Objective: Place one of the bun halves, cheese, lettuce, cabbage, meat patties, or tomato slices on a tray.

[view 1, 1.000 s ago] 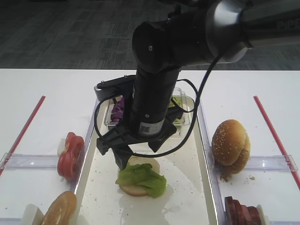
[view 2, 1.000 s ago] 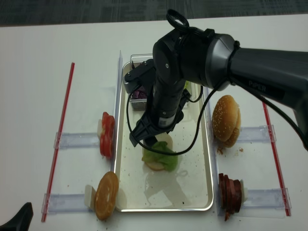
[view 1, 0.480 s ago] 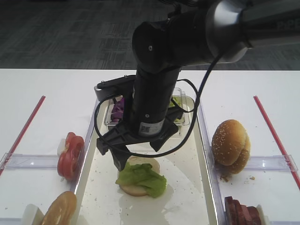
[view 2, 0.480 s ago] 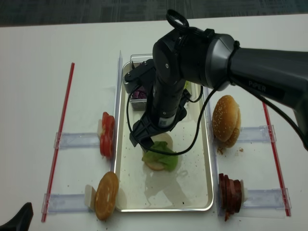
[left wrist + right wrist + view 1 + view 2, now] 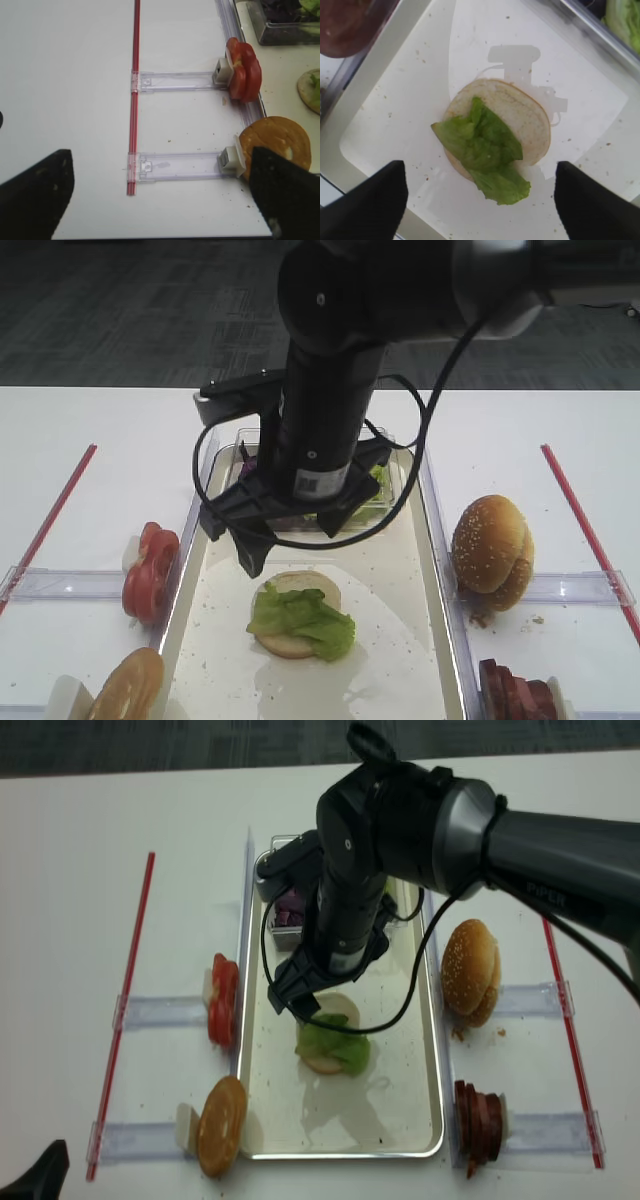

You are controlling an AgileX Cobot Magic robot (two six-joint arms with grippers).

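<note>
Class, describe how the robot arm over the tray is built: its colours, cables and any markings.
The right arm is glossy black with a silvery-grey upper link, a looping black cable and a small white coded label. The right gripper has matte black fingers.

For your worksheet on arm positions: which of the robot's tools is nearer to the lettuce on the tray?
Right. The right tool hangs open directly above the lettuce on the bun half. The left tool sits off the tray's left side, over bare table.

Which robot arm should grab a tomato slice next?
Probably the left. The tomato slices stand just ahead of the left gripper, which looks open. The right gripper, open, hangs over the lettuce on the tray.
</note>
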